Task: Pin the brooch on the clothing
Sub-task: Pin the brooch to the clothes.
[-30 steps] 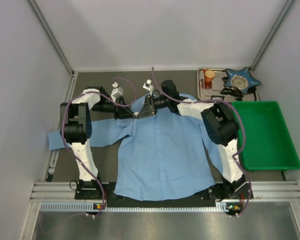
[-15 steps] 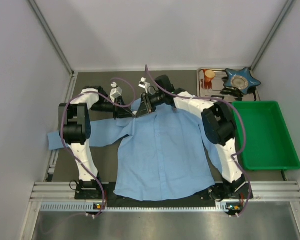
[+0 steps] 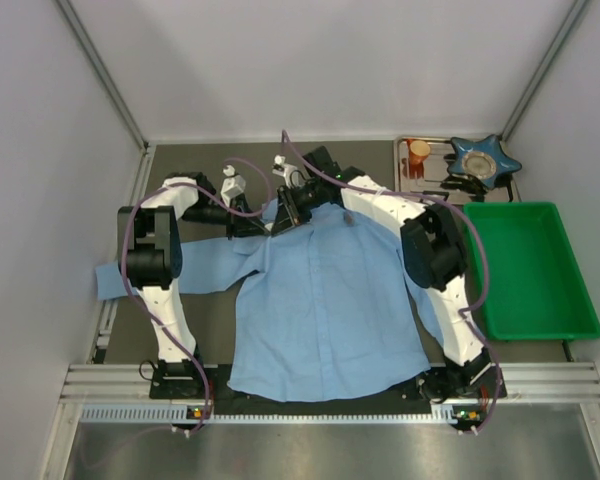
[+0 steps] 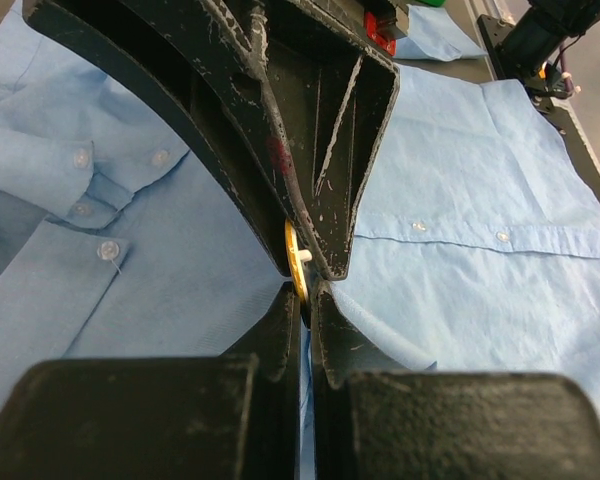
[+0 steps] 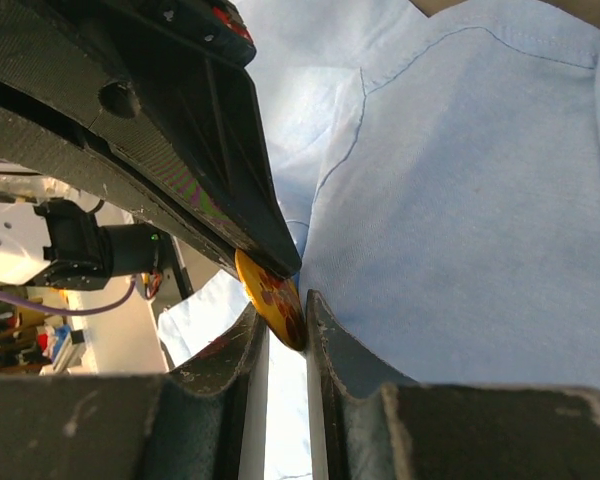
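A light blue long-sleeved button-up shirt (image 3: 325, 300) is spread on the dark surface (image 3: 205, 320) in the middle of the overhead view, and both end effectors are seen tip to tip at its chest, upper centre. A small round gold-coloured brooch (image 5: 270, 298) is pinched edge-on by the right end effector (image 5: 280, 322). The left end effector (image 4: 302, 300) is pressed together on a raised fold of the shirt beside the brooch.

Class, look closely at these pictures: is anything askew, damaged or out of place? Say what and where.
Nothing is spilled. The shirt lies unevenly: one sleeve trails far out sideways, while the other stays along the body. The right fingers are scuffed, with white scratches across their black surface.
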Tool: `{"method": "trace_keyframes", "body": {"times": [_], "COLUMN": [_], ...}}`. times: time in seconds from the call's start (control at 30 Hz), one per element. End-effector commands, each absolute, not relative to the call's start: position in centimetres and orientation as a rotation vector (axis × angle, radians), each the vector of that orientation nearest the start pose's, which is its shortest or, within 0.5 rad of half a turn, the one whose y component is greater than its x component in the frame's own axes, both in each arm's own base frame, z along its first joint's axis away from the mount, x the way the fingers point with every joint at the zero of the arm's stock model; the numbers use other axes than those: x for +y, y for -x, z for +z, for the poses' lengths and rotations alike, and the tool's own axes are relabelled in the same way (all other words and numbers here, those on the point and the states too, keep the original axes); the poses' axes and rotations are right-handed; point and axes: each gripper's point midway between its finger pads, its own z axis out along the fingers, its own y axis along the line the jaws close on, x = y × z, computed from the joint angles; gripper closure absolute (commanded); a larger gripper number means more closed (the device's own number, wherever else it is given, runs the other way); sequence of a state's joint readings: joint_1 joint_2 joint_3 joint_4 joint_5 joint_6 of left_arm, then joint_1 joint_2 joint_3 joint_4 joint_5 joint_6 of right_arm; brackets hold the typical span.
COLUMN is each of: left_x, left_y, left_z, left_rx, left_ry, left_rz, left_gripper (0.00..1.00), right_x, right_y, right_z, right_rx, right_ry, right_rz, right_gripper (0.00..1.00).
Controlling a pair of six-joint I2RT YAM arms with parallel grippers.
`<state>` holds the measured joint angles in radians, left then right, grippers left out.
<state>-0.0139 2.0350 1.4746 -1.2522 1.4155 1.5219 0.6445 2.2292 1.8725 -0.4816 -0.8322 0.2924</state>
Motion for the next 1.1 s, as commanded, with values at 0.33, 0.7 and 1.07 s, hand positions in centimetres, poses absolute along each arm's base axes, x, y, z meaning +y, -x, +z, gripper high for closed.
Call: {"method": "trace_keyframes", "body": {"times": [0.33, 0.7, 1.07], "left_x": [-18.7, -18.3, -17.4], "left_y": [-29.8, -30.9, -32.7], "left_z": [18.8, 18.6, 20.1], "left_rx": [1.532, 1.632, 1.814], "left_ry": [-1.166, -1.200, -1.024], "left_rz": [-1.473, -1.413, -1.217], "left_gripper": [1.00, 1.00, 0.48], "right_x": [41.0, 43.4, 43.5], "right_y": [-38.9, -38.5, -37.1], "right_z": [10.9, 17.7, 18.7], "right_rx": [2.386, 1.900, 1.767], "right_ry": [0.719, 0.957, 1.039], "right_rz": [1.193, 1.400, 1.392], "right_gripper": [1.00, 1.00, 1.00]}}
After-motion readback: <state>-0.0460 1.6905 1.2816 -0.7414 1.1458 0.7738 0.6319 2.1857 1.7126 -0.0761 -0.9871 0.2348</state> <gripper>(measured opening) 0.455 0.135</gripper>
